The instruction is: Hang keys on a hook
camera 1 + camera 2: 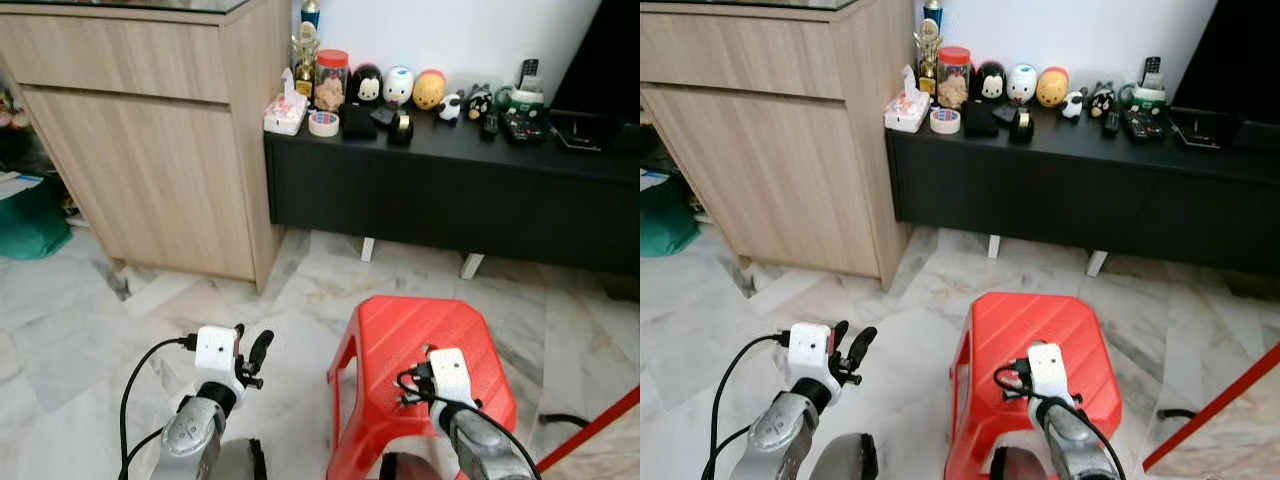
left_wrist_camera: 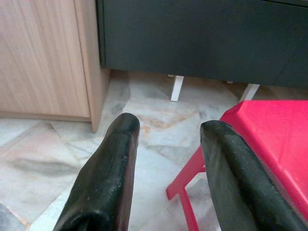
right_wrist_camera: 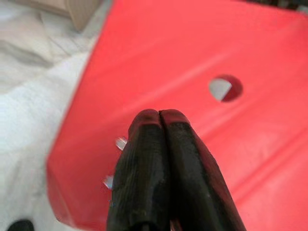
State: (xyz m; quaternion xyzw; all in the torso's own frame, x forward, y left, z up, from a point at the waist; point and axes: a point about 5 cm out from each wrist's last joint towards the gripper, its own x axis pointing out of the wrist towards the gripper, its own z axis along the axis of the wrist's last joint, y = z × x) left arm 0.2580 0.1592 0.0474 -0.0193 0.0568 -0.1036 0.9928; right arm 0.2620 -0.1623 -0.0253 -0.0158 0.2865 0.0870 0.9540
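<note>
Red stool (image 1: pixel 420 340) sat under the clenched right claw (image 3: pixel 159 120); left claw (image 2: pixel 166 139) gaped; keys unseen, likely light, best pinched by ring

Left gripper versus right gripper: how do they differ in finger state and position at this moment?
The left gripper has its fingers spread apart with a clear gap, while the right gripper has its fingers pressed together. Small silvery bits show beside the right fingers; what they are cannot be told. The left gripper hangs over the marble floor beside the red stool; the right gripper is over the stool's seat. Both have two long black fingers.
</note>
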